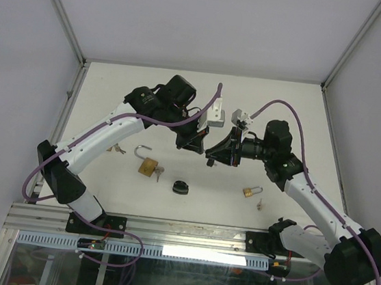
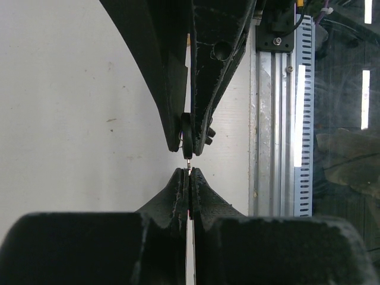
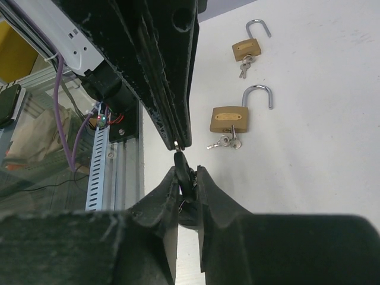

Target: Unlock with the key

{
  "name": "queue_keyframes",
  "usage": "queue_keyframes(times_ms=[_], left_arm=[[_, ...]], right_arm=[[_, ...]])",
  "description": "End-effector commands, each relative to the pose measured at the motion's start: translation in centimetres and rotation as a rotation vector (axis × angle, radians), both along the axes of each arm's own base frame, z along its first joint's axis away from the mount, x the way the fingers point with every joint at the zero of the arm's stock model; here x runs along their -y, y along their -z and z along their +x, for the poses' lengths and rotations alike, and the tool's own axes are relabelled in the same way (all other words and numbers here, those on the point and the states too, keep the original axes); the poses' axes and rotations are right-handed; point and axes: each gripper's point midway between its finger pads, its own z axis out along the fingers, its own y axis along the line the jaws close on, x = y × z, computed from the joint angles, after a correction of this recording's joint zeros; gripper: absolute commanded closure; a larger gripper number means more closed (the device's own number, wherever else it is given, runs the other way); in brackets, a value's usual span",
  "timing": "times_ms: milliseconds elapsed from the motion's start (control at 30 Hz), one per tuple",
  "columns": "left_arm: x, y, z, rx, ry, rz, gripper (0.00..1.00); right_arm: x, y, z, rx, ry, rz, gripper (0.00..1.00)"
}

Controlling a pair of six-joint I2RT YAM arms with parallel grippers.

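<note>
the left gripper point(image 2: 189, 177) is clenched on a thin metal key point(image 3: 177, 144), whose small black head is pinched by the right gripper point(image 3: 185, 178) just ahead.

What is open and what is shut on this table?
Left hand: shut on key.
Right hand: shut on key's black head.
Near brass padlock: open.
Far brass padlock: open.
Small padlock: open.
</note>
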Motion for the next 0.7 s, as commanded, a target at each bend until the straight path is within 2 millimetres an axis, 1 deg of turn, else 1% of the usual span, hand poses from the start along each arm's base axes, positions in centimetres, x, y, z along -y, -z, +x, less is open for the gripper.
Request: queue_keyframes(times_ms=[0, 33, 67, 100, 133, 200, 233, 300, 367, 400, 467, 533, 567, 667], left_arm=[[1.1, -2.4, 0.4, 0.047, 0.025, -0.086, 1.0], [1.1, -2.3, 0.3, 0.038, 0.026, -0.086, 1.0], [1.0, -2.2, 0.1, 0.028, 0.029, -0.087, 1.0], [1.0, -2.0, -0.1, 0.015, 0.032, -0.086, 1.0], [0.9, -1.5, -0.1, 0.001, 0.03, -0.077, 0.96], [0.5, -0.1, 0.2, -0.025, -0.006, -0.036, 0.14], [0.3, 0.7, 0.5, -0.034, -0.038, -0.012, 0.02], [-0.3, 2.2, 0.8, -0.031, -0.073, 0.025, 0.01], [-0.9, 3.8, 0.5, -0.009, -0.064, 0.036, 0.01], [-1.2, 5.3, -0.4, 0.014, -0.025, 0.057, 0.01], [-1.3, 7.1, -2.0, 0.089, 0.056, 0.104, 0.01], [-1.6, 9.5, -3.5, 0.129, 0.108, 0.183, 0.01], [-1.9, 10.5, -3.9, 0.114, 0.114, 0.21, 0.01], [-3.1, 12.9, -4.3, 0.121, 0.14, 0.277, 0.01]], right_arm=[[-0.1, -2.7, -0.7, 0.075, -0.029, 0.041, 0.86], [0.0, -2.8, -0.8, 0.076, -0.03, 0.042, 0.86], [0.0, -2.8, -0.3, 0.099, -0.005, 0.035, 1.0], [0.2, -2.6, 0.0, 0.098, 0.014, 0.025, 1.0], [0.3, -2.5, 0.2, 0.092, 0.029, 0.017, 1.0], [0.8, -2.0, 0.4, 0.058, 0.06, -0.004, 1.0], [1.2, -1.7, 0.5, 0.041, 0.072, -0.014, 1.0], [2.1, -0.7, 1.4, -0.008, 0.155, -0.055, 1.0], [3.3, 0.6, 2.3, -0.052, 0.265, -0.114, 1.0], [4.1, 1.4, 3.0, -0.07, 0.331, -0.15, 1.0], [5.3, 2.9, 3.7, -0.095, 0.418, -0.218, 1.0], [5.9, 3.8, 3.8, -0.123, 0.449, -0.264, 1.0], [6.0, 4.1, 3.7, -0.137, 0.448, -0.275, 1.0], [6.0, 4.4, 3.4, -0.164, 0.439, -0.283, 1.0]])
